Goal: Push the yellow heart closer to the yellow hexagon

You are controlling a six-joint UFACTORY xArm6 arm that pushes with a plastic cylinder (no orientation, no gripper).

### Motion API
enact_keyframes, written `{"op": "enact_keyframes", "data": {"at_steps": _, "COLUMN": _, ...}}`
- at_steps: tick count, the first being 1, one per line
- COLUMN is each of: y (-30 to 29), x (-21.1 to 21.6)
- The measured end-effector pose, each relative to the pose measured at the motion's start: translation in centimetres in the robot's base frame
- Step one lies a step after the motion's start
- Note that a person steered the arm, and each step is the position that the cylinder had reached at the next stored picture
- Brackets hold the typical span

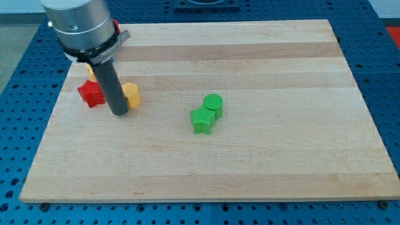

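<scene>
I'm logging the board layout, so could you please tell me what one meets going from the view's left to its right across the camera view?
Red block → my tip → yellow block → green star → green cylinder. Another yellow block behind the rod is mostly hidden, so I leave it out.

Bright, even overhead light — soft short shadows, faint sheen on the board [250,162], sharp focus.
</scene>
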State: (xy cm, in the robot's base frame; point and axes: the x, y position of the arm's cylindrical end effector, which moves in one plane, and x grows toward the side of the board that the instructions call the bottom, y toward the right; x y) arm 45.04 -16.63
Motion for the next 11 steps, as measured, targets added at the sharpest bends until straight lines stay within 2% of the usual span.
{"op": "enact_keyframes", "data": {"at_steps": 3, "y": 2.6, "x": -6.0}}
{"op": "enact_keyframes", "data": {"at_steps": 4, "y": 2.7, "x": -3.4}}
{"op": "enact_keyframes", "data": {"at_steps": 5, "y": 0.3, "x": 2.1}}
{"op": "enact_keyframes", "data": {"at_steps": 6, "y": -4.9, "x": 4.3}}
{"op": "enact_keyframes", "data": {"at_steps": 7, "y": -12.4, "x": 3.9}}
{"op": "enact_keyframes", "data": {"at_steps": 8, "y": -13.9, "x": 3.0}}
{"op": "enact_keyframes", "data": {"at_steps": 10, "y": -13.8, "x": -5.3}}
{"op": "enact_keyframes", "data": {"at_steps": 11, "y": -12.8, "x": -7.7}}
